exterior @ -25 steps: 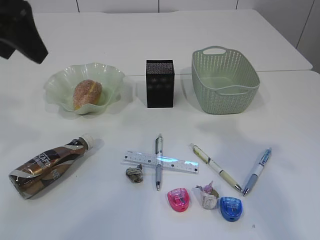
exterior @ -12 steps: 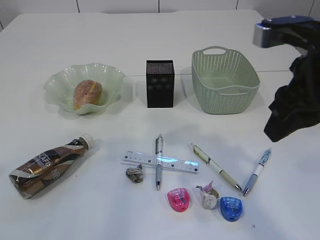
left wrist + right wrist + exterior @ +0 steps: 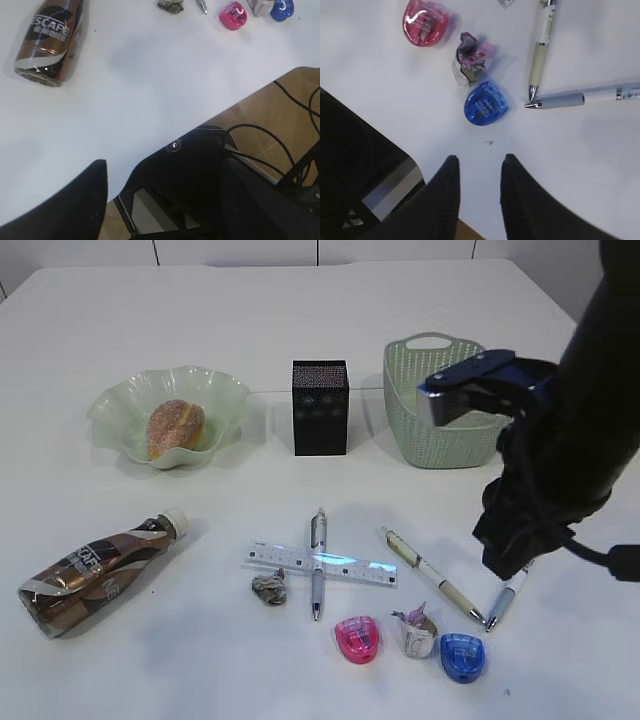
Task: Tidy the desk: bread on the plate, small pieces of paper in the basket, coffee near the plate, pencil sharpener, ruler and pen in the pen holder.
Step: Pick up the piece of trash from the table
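While the bread [image 3: 175,427] is seen lying inside the plate [image 3: 225,392] at the 10 o'clock part of the desk [image 3: 300,320], the coffee [image 3: 98,570] is found on its side at 8 o'clock, well apart from that dish, with its white cap turned toward it. At 12 o'clock the pen holder [image 3: 320,407] is stood upright, and just beside it at 1 o'clock the basket [image 3: 440,390] is placed. Near the middle, the ruler [image 3: 320,563] is laid flat across a grey pen [image 3: 318,575], and a grey paper ball [image 3: 269,587] is seen touching or just beside the ruler's left end. Toward 5 o'clock a cream pen [image 3: 432,575] and a blue pen [image 3: 505,595] are set with their tips almost meeting; below them a pink sharpener [image 3: 357,637], a crumpled paper scrap [image 3: 415,630] and a blue sharpener [image 3: 462,656] are lined up closely. The right gripper [image 3: 477,172] is shown in its wrist view hovering well above bare desk beside the blue sharpener, its jaws partly parted and nothing caught between them. The left gripper [image 3: 165,200] is pictured off the desk's near edge, its jaws spread wide with nothing held.
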